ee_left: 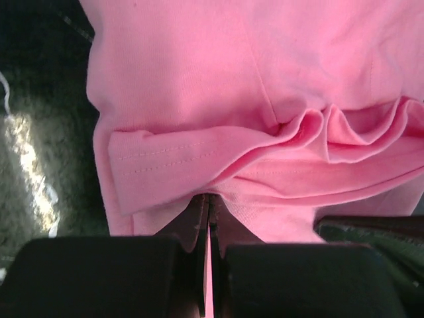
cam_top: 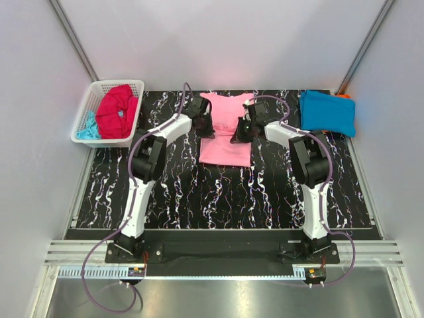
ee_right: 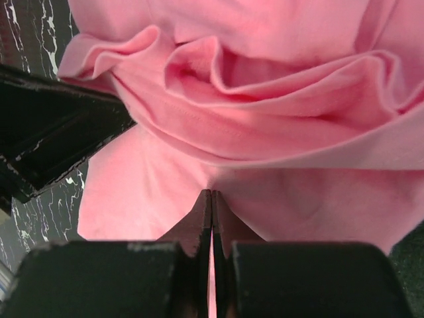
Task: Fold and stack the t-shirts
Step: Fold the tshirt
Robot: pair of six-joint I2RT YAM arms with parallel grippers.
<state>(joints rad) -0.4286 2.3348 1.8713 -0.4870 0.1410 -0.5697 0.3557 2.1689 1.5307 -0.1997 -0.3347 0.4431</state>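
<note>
Top external view: the white basket (cam_top: pixel 93 88) at ten o'clock holds a red shirt (cam_top: pixel 116 111) and, at its near corner, an aqua shirt (cam_top: pixel 87 130). A folded blue shirt (cam_top: pixel 327 112) lies at two o'clock, with an orange shirt (cam_top: pixel 342 96) peeking out behind it. Both arms reach forward and bend inward to the pink shirt (cam_top: pixel 225 142) at twelve o'clock. The left gripper (ee_left: pixel 208 202) and right gripper (ee_right: pixel 211 197) each pinch its cloth tight, near its middle.
</note>
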